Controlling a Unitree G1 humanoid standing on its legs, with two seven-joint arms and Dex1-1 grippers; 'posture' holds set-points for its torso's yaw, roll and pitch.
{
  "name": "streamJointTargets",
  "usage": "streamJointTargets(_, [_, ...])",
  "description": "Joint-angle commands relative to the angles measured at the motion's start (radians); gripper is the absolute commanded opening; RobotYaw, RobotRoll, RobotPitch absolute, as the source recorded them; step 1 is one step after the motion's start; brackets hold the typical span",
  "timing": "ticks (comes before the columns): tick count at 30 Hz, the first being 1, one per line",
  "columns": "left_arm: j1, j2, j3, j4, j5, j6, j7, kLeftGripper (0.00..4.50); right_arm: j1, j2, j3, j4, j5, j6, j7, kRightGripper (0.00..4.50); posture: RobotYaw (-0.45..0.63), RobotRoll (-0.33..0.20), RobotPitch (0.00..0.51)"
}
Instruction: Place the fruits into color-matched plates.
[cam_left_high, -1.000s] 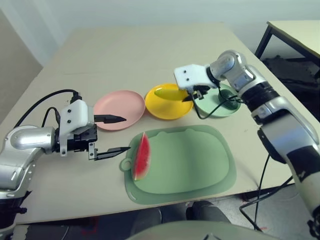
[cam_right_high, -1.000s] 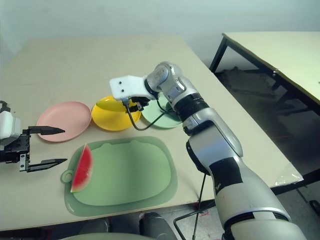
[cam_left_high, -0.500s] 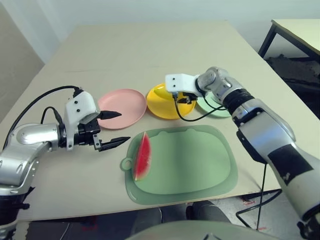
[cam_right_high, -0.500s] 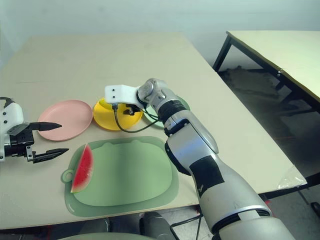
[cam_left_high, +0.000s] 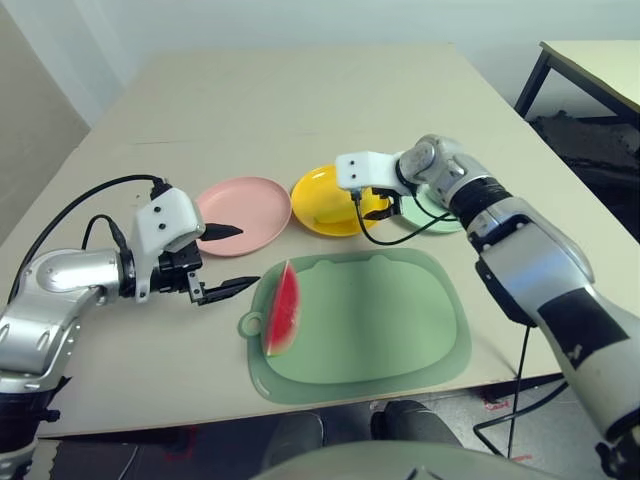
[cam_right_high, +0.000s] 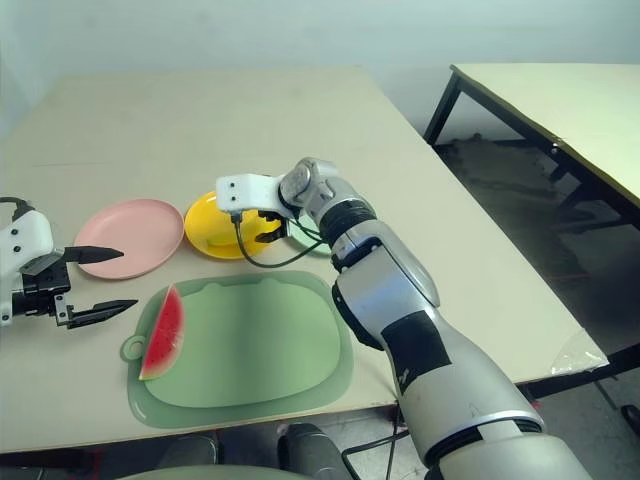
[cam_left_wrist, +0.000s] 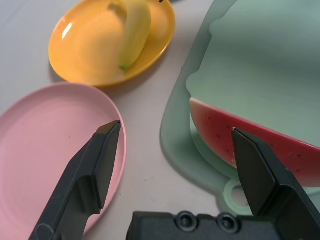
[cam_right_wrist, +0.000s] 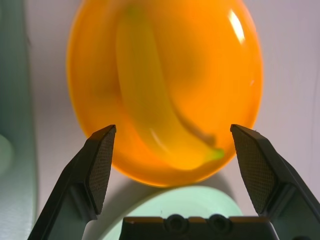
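Observation:
A yellow banana (cam_right_wrist: 155, 115) lies loose in the yellow-orange plate (cam_left_high: 318, 188). My right gripper (cam_left_high: 372, 205) hovers open over that plate's right edge, one finger on each side of the banana and apart from it. The mint green plate (cam_left_high: 440, 215) sits just right of it, partly behind my right arm. A red watermelon wedge (cam_left_high: 284, 310) rests on the left end of the sage-green mat (cam_left_high: 380, 330). My left gripper (cam_left_high: 232, 258) is open, just left of the wedge and in front of the pale pink plate (cam_left_high: 245, 203), which holds nothing. The avocado is hidden or out of view.
The three plates stand in a row behind the mat, mid-table. A black cable loops from my right wrist over the mint plate. The mat's loop tab (cam_left_high: 252, 326) points toward my left gripper. A second table (cam_left_high: 600, 60) stands at the far right.
The banana has left my right gripper and now lies in the yellow-orange plate, with the gripper's fingers spread. My left gripper has edged closer to the pink plate.

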Motion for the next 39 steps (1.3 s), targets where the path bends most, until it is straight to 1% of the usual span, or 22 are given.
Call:
streamJointTargets(1, [-0.028, 0.016, -0.017, 0.030, 0.019, -0.046, -0.034, 4.50, 0.085, -0.057, -0.084, -0.234, 0.117, 0.111, 0.119, 4.49, 0.08, 0.000, 0.016])
streamJointTargets(3, [-0.062, 0.027, -0.028, 0.052, 0.030, -0.050, -0.046, 4.50, 0.201, -0.128, -0.093, -0.474, 0.143, 0.236, 0.174, 4.49, 0.09, 0.000, 0.011])
streamJointTargets(6, [-0.130, 0.036, -0.068, 0.096, 0.054, -0.076, -0.071, 4.50, 0.402, -0.220, -0.098, -0.872, 0.200, 0.510, 0.236, 4.49, 0.07, 0.000, 0.011])
streamJointTargets(7, [-0.161, 0.036, -0.088, 0.117, 0.066, -0.093, -0.086, 4.50, 0.480, -0.244, -0.107, -1.011, 0.229, 0.615, 0.237, 4.49, 0.06, 0.000, 0.011])
streamJointTargets(9, [-0.211, 0.039, -0.128, 0.157, 0.093, -0.130, -0.115, 4.50, 0.598, -0.266, -0.136, -1.217, 0.285, 0.784, 0.211, 4.49, 0.06, 0.000, 0.009])
streamJointTargets(11, [-0.265, 0.046, -0.177, 0.204, 0.141, -0.177, -0.145, 4.50, 0.705, -0.271, -0.192, -1.367, 0.316, 0.925, 0.135, 4.49, 0.06, 0.000, 0.007])
streamJointTargets(14, [-0.340, 0.038, -0.221, 0.254, 0.169, -0.205, -0.173, 4.50, 0.838, -0.286, -0.263, -1.526, 0.358, 1.059, 0.041, 4.49, 0.03, 0.000, 0.004])
streamJointTargets(17, [-0.401, 0.024, -0.268, 0.288, 0.205, -0.243, -0.200, 4.50, 0.937, -0.218, -0.369, -1.621, 0.436, 1.114, -0.069, 4.49, 0.02, 0.000, 0.000])
streamJointTargets(21, [-0.455, 0.006, -0.309, 0.319, 0.225, -0.279, -0.238, 4.50, 1.078, -0.115, -0.456, -1.696, 0.564, 1.065, -0.143, 4.49, 0.01, 0.000, 0.000])
streamJointTargets(22, [-0.474, 0.004, -0.323, 0.329, 0.239, -0.297, -0.251, 4.50, 1.149, -0.098, -0.463, -1.696, 0.591, 0.985, -0.131, 4.49, 0.01, 0.000, 0.000])
streamJointTargets(24, [-0.511, 0.001, -0.348, 0.350, 0.258, -0.332, -0.281, 4.50, 1.275, -0.080, -0.464, -1.669, 0.638, 0.758, -0.063, 4.49, 0.01, 0.000, 0.000])
streamJointTargets(25, [-0.522, -0.001, -0.354, 0.358, 0.263, -0.344, -0.291, 4.50, 1.309, -0.080, -0.460, -1.655, 0.653, 0.682, -0.042, 4.49, 0.01, 0.000, 0.000])
streamJointTargets(27, [-0.548, -0.013, -0.373, 0.364, 0.262, -0.377, -0.325, 4.50, 1.360, -0.078, -0.463, -1.552, 0.665, 0.493, 0.010, 4.49, 0.02, 0.000, 0.000])
streamJointTargets(30, [-0.583, -0.030, -0.408, 0.369, 0.261, -0.444, -0.394, 4.50, 1.404, -0.110, -0.439, -1.378, 0.648, 0.222, 0.107, 4.49, 0.02, 0.000, 0.000])
streamJointTargets(32, [-0.599, -0.041, -0.424, 0.373, 0.248, -0.472, -0.439, 4.50, 1.403, -0.116, -0.430, -1.294, 0.658, 0.129, 0.133, 4.49, 0.03, 0.000, 0.000])
streamJointTargets(34, [-0.618, -0.061, -0.437, 0.356, 0.203, -0.473, -0.500, 4.50, 1.393, -0.114, -0.426, -1.230, 0.680, 0.087, 0.143, 4.49, 0.03, 0.000, 0.000])
streamJointTargets(36, [-0.638, -0.053, -0.471, 0.344, 0.176, -0.492, -0.528, 4.50, 1.383, -0.116, -0.415, -1.206, 0.699, 0.062, 0.158, 4.49, 0.03, 0.000, 0.000])
streamJointTargets(37, [-0.648, -0.043, -0.491, 0.345, 0.169, -0.508, -0.531, 4.50, 1.377, -0.118, -0.407, -1.203, 0.705, 0.054, 0.162, 4.49, 0.03, 0.000, 0.000])
streamJointTargets(39, [-0.683, -0.001, -0.571, 0.354, 0.164, -0.575, -0.531, 4.50, 1.366, -0.119, -0.396, -1.203, 0.725, 0.054, 0.162, 4.49, 0.02, 0.000, 0.000])
